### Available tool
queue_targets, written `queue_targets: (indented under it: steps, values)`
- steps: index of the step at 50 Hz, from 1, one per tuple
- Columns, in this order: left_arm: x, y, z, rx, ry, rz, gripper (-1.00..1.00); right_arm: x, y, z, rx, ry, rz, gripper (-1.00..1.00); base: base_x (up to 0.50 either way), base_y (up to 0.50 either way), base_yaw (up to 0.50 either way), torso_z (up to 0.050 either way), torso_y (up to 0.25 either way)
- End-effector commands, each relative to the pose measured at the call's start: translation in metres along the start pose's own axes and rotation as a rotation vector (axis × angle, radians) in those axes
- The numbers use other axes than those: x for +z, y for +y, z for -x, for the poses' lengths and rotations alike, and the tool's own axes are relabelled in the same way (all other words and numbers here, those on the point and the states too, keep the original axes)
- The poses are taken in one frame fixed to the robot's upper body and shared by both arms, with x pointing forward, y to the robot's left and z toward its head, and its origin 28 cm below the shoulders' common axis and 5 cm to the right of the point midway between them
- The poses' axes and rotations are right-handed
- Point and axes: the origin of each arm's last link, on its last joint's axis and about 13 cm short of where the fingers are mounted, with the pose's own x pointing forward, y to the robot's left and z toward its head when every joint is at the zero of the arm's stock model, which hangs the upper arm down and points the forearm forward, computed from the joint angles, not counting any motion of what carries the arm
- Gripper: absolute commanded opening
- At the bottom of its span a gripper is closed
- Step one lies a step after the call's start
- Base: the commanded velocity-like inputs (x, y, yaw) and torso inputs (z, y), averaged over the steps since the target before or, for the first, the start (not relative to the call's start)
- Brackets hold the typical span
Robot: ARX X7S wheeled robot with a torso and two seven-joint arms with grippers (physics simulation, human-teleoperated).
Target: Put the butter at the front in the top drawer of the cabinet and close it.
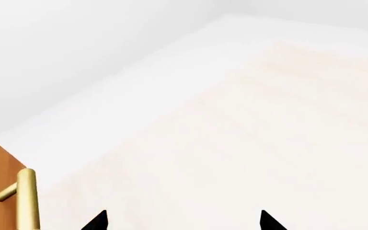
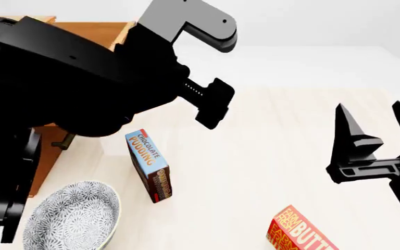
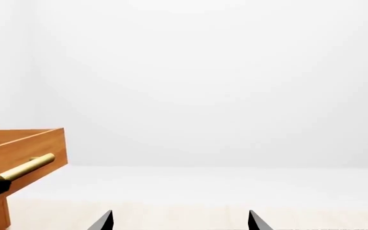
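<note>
The robot is showing bulky matte-black arm housings, the left arm carrying a rounded grey link with small screw holes, while the right end effector is showing angular black pointed fingers

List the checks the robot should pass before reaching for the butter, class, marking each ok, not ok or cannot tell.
1. Top drawer open: ok, it is pulled out.
2. Right gripper empty, fingers apart: ok.
3. Left gripper empty, fingers apart: ok.
4. Butter fully in view: not ok, cut off by the head view's lower edge.
5. This is the front carton: cannot tell, only one shows.
6. Chocolate pudding box apart from the butter: ok.
</note>
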Motion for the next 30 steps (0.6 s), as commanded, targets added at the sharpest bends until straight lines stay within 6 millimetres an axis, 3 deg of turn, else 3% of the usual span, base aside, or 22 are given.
queue_targets:
  steps: [1, 30]
  values:
    - [-0.009, -0.003, -0.016, -0.018, 0.039, 0.012, 1.00, -0.003, -0.001, 0.001, 0.000, 0.001, -0.010, 1.00, 0.00, 0.00, 0.00, 0.000, 0.000]
    - [-0.037, 0.004, -0.031, 0.049, 0.161, 0.033, 1.00, -0.004, 0.001, 0.003, 0.007, 0.005, -0.006, 1.00, 0.00, 0.00, 0.00, 0.000, 0.000]
